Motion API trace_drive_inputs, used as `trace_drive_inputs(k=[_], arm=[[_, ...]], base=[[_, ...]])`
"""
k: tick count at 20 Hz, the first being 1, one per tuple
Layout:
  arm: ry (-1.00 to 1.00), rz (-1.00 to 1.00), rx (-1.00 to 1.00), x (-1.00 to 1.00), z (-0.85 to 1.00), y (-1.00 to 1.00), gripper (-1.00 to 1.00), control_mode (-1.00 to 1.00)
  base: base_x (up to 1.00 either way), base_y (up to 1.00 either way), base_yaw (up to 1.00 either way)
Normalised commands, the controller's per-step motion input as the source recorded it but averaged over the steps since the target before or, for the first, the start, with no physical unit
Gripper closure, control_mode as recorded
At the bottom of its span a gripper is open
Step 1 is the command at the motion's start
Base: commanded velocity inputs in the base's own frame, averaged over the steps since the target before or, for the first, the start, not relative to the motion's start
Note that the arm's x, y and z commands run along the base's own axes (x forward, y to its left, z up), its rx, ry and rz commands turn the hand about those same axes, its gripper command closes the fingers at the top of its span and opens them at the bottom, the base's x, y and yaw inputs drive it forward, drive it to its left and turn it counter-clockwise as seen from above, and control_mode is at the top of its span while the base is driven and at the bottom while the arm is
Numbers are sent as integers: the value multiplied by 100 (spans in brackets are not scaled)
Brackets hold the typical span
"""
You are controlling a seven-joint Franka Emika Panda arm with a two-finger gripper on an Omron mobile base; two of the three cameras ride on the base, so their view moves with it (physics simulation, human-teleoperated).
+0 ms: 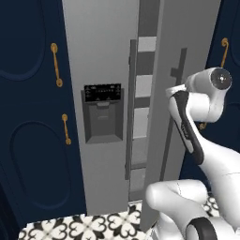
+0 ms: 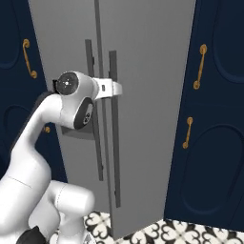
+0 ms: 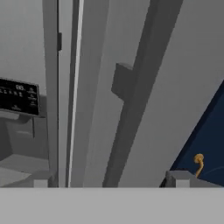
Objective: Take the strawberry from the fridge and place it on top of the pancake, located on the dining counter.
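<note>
The fridge (image 1: 101,51) is a tall light-grey two-door unit with a black control panel (image 1: 102,93) and a dispenser recess (image 1: 102,121). Its right door (image 1: 187,33) stands slightly ajar, and grey shelves (image 1: 146,44) show through the gap. My gripper (image 3: 109,179) is open, its two fingertips (image 3: 41,180) spread on either side of the right door's dark vertical handle (image 3: 131,109). From the right base view the hand (image 2: 114,88) sits against that handle (image 2: 113,143). The strawberry is hidden inside the fridge. The pancake and dining counter are out of view.
Navy cabinets with gold handles (image 1: 56,64) flank the fridge on the left (image 1: 28,117) and on the right (image 2: 214,119). Black-and-white patterned floor tiles (image 1: 79,227) lie in front of the fridge. The left door's handle (image 1: 130,108) runs close beside the gap.
</note>
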Motion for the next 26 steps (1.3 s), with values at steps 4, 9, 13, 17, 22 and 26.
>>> trace_drive_inputs(k=[4, 9, 13, 17, 22, 26], arm=[[11, 0, -26, -2, 16, 92, -100, -100], [12, 0, -29, 10, 0, 100, -100, -100], [8, 1, -20, 38, -4, 68, -100, -100], [7, 0, -11, 56, -24, 11, -100, -100], [1, 0, -4, 61, -28, 0, -100, -100], [2, 0, -2, 74, -16, -3, -100, -100]], base=[[0, 0, 0], [0, 0, 0], [0, 0, 0], [0, 0, 0], [0, 0, 0], [0, 0, 0]])
